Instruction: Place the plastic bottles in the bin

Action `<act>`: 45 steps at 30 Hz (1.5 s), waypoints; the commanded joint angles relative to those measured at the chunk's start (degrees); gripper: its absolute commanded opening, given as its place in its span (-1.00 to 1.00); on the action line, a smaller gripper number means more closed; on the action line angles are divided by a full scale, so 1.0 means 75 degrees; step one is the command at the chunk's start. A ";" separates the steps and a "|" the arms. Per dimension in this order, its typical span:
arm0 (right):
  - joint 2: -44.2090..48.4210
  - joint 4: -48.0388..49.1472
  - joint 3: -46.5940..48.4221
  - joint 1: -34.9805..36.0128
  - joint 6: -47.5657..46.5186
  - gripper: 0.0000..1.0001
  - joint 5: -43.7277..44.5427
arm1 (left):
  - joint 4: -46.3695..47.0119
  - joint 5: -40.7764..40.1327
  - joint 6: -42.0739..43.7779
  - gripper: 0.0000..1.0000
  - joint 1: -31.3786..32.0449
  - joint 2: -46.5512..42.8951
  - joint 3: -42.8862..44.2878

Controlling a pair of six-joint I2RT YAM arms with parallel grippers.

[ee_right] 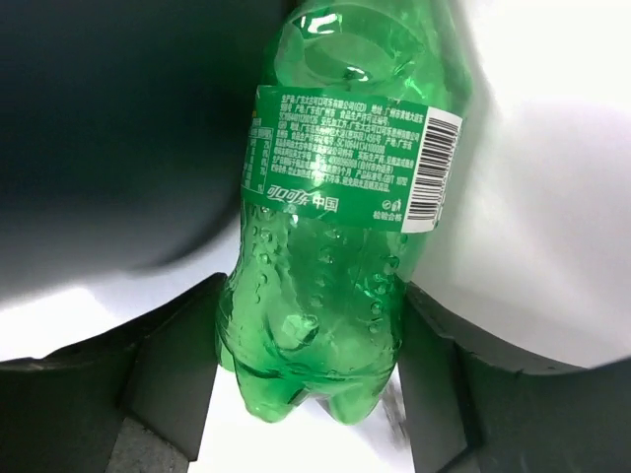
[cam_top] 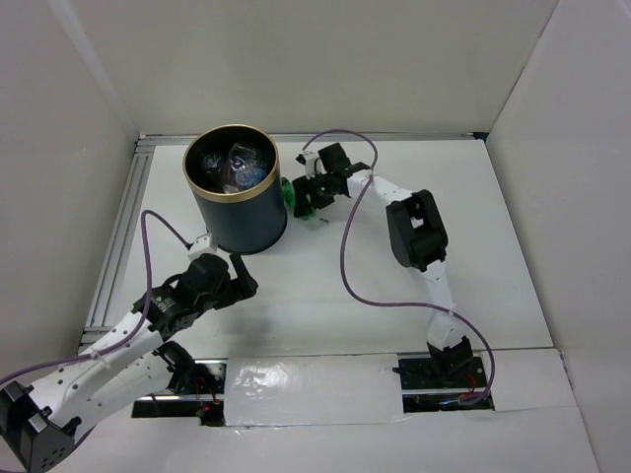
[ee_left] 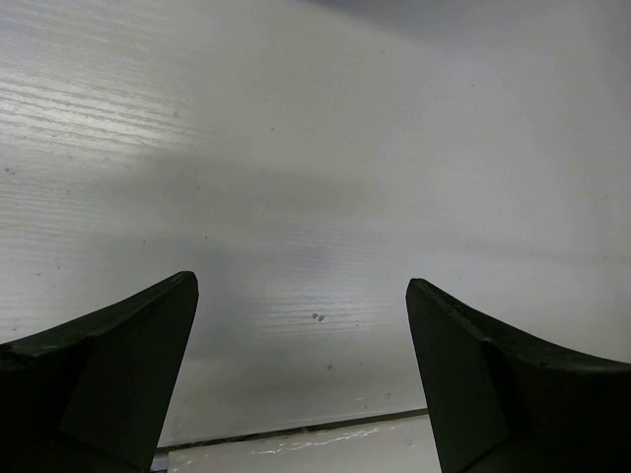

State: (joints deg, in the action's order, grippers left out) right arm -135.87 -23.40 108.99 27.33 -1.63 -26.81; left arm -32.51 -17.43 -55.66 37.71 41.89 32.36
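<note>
My right jaws are clamping the green bottle near its base, long axis pointing away, the bin lying just left; my left jaws are standing wide open, empty

Overhead looking down, wrist views close-up, green bottle shared

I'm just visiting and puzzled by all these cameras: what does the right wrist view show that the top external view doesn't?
Only the right wrist view: the printed label and barcode on the green bottle, and the right gripper pressing both its sides. Only the top view: the left arm with the left gripper, the whole right arm, and other bottles inside the bin. Both: the green bottle beside the bin's dark wall, above the white table.
</note>
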 commanded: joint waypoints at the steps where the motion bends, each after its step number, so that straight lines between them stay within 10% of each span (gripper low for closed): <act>1: 0.0899 -0.0443 -0.0328 -0.0560 -0.0427 -0.76 -0.0386 | 0.0269 -0.0008 0.0038 0.99 0.0046 0.0063 0.0197; 12: 0.3244 -0.0526 0.1568 -0.0575 -0.1704 -0.82 -0.0130 | 0.0983 0.0238 -0.0102 0.99 0.0198 -0.0312 -0.0716; 32: 0.1452 -0.0584 0.4066 0.2004 -0.2666 -0.42 0.0468 | 0.1077 0.0238 -0.0173 0.99 0.0268 -0.1050 -0.1104; 45: 0.1920 -0.0654 0.3586 0.2074 -0.2806 0.98 0.1067 | 0.1147 0.0238 -0.0173 0.99 0.0339 -0.0980 -0.1174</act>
State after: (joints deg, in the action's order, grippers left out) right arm -126.54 -29.98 136.44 42.48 -22.15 -20.38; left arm -25.43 -15.90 -55.92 39.97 34.61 23.94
